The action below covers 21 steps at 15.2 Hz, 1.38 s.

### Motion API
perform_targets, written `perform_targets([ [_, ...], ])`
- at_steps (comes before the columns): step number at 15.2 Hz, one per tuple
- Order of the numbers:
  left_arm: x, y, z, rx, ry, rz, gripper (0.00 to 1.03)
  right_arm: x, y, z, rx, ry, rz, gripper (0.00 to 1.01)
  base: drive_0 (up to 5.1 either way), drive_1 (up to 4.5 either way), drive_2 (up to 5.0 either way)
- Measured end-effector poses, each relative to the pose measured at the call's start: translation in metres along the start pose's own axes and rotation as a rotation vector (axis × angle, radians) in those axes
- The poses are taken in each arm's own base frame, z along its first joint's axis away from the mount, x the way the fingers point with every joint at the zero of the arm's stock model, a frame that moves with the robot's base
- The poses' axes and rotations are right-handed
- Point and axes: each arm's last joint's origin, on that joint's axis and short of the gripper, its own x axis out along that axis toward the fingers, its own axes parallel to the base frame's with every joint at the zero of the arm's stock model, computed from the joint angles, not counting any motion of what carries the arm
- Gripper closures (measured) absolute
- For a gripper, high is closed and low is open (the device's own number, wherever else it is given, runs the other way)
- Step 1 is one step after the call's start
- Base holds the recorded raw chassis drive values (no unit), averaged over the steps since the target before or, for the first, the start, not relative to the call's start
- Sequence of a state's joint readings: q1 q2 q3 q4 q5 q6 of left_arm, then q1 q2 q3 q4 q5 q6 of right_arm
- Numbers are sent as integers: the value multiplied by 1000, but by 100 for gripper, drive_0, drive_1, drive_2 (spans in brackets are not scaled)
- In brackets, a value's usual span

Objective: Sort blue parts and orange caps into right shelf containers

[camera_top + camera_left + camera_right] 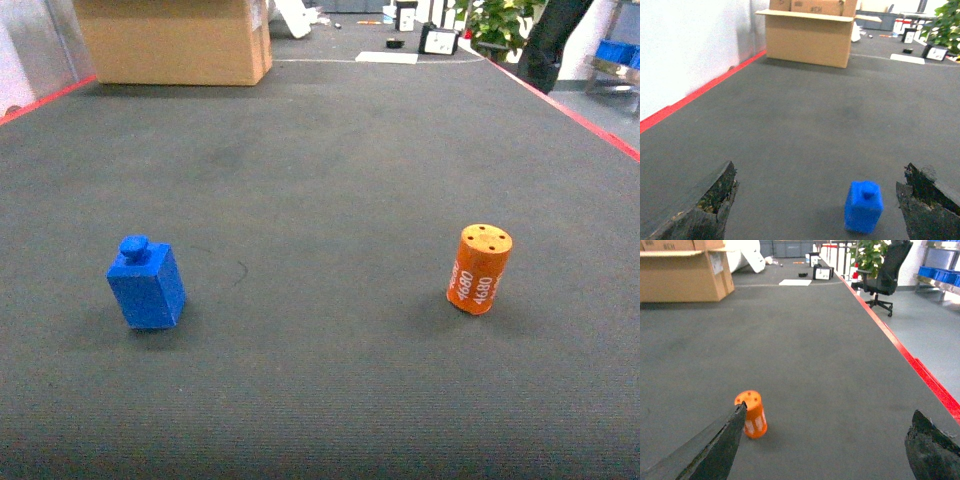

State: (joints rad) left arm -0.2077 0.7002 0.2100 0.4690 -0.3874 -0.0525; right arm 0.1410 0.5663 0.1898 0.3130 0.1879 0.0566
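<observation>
Bare tabletop around blue part, orange cap

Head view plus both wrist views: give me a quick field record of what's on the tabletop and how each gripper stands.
blue part: upright on the dark tabletop, left side of head view, untouched
orange cap: upright, right side of head view, untouched
left gripper: open, blue part ahead, nearer its right finger
right gripper: open, orange cap beside its left finger, not gripped
cardboard box: far left
blue crates: on shelf at far right
</observation>
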Motion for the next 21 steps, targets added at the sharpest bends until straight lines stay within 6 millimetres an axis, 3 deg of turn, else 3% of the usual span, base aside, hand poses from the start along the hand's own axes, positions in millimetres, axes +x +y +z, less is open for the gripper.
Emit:
perform_targets([
  [1, 25, -17, 11, -2, -5, -57, 5, 24, 7, 13, 12, -14, 18, 3, 0, 0, 0],
  [2, 46, -29, 10, 13, 32, -94, 5, 45, 15, 14, 14, 16, 42, 3, 0, 0, 0],
  [5, 91, -54, -15, 78, 170, -146, 5, 101, 40, -3, -14, 155, 105, 3, 0, 0, 0],
  [7, 109, -65, -30, 86, 217, -171, 5, 137, 59, -19, -34, 223, 132, 3, 0, 0, 0],
  [14, 140, -75, -65, 84, 315, -178, 5, 191, 85, -57, -100, 327, 147, 3, 0, 0, 0],
  [21, 155, -77, -86, 81, 368, -184, 5, 211, 86, -79, -105, 382, 148, 3, 0, 0, 0],
])
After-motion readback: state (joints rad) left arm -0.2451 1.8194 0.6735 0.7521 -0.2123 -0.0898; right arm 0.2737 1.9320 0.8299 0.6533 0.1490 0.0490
